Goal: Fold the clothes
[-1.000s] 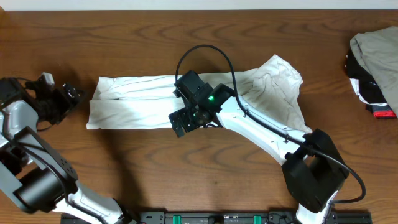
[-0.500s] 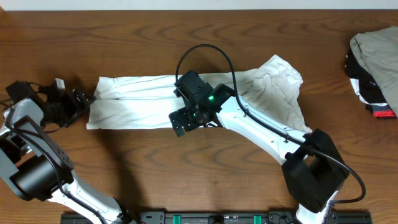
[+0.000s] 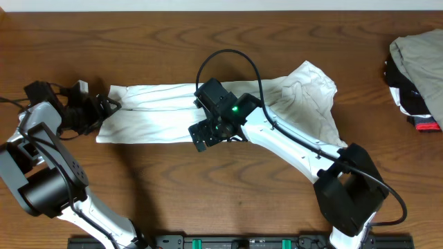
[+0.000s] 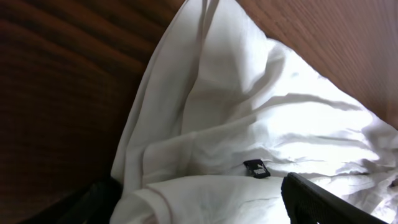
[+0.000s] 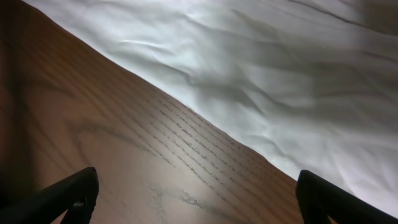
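Note:
The white T-shirt (image 3: pixel 159 114) lies on the table folded into a long strip, with a looser bunched part at its right end (image 3: pixel 308 93). The chest lettering is hidden. My left gripper (image 3: pixel 104 111) is at the strip's left end. In the left wrist view the left gripper (image 4: pixel 199 202) is open, with white shirt cloth (image 4: pixel 249 112) and a small black tag (image 4: pixel 255 168) between its fingers. My right gripper (image 3: pixel 204 135) hovers at the strip's front edge near the middle. In the right wrist view the right gripper (image 5: pixel 199 193) is open over bare wood, just short of the shirt's edge (image 5: pixel 261 81).
A heap of beige-grey, black and red garments (image 3: pixel 419 76) lies at the far right edge of the wooden table (image 3: pixel 208 194). The right arm reaches across the shirt's right part from the front right.
My left gripper has moved right from the table's left edge up to the shirt's left end. The right arm and the shirt have not moved.

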Tool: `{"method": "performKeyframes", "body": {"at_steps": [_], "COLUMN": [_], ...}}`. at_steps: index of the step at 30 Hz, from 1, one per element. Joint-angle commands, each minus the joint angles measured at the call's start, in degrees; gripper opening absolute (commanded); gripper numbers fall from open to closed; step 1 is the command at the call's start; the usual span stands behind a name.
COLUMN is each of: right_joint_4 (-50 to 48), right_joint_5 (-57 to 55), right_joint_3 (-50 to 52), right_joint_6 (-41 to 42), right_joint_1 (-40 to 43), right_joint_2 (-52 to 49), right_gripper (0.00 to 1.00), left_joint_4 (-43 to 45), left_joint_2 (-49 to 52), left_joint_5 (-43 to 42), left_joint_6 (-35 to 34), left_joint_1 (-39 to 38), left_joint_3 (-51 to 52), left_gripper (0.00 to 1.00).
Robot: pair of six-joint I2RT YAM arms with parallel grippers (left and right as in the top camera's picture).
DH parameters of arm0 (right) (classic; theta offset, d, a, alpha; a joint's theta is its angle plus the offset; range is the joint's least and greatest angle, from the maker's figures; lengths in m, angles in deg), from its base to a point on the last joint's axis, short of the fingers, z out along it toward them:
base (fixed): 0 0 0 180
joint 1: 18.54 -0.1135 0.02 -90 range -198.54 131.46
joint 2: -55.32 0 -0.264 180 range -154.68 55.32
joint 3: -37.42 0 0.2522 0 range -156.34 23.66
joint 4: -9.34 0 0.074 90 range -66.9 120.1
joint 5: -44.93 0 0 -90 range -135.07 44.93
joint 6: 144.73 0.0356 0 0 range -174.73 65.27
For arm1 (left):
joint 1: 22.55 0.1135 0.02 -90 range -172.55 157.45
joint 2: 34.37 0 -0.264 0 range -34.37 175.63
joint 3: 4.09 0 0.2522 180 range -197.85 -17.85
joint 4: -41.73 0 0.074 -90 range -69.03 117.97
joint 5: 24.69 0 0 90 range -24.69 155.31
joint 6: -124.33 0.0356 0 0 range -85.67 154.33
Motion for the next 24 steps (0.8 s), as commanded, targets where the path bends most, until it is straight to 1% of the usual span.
{"method": "performKeyframes", "body": {"at_steps": [1, 6, 9, 12, 20, 23, 24], "right_joint_4": [0.0, 0.0, 0.1, 0.2, -0.4, -0.5, -0.5], "right_joint_5": [-0.5, -0.5, -0.5, -0.5, -0.5, -0.5, -0.5], "right_joint_3": [0.4, 0.4, 0.4, 0.4, 0.4, 0.4, 0.4], "right_joint_6": [0.7, 0.5, 0.5, 0.5, 0.5, 0.5, 0.5], "right_joint_1": [-0.4, -0.4, -0.4, -0.4, -0.4, -0.4, -0.4], "right_joint_2": [0.3, 0.3, 0.3, 0.3, 0.3, 0.3, 0.3], "right_gripper": [0.99, 0.99, 0.99, 0.99, 0.99, 0.99, 0.99], "left_joint_4": [-0.9, -1.0, -0.9, -0.9, -1.9, -2.4, -2.6], "left_joint_2": [2.5, 5.8, 7.1, 7.2, 7.3, 7.4, 7.4], "left_joint_5": [-0.1, 0.2, 2.4, 4.4, 4.3, 4.2, 4.1], "left_joint_6": [1.0, 1.0, 1.5, 2.1, 2.1, 2.2, 2.3], "left_joint_1": [0.0, 0.0, 0.0, 0.0, 0.0, 0.0, 0.0], "left_joint_3": [-1.0, -1.0, -1.0, -1.0, -1.0, -1.0, -1.0], "left_gripper": [0.86, 0.86, 0.86, 0.86, 0.86, 0.85, 0.82]}}
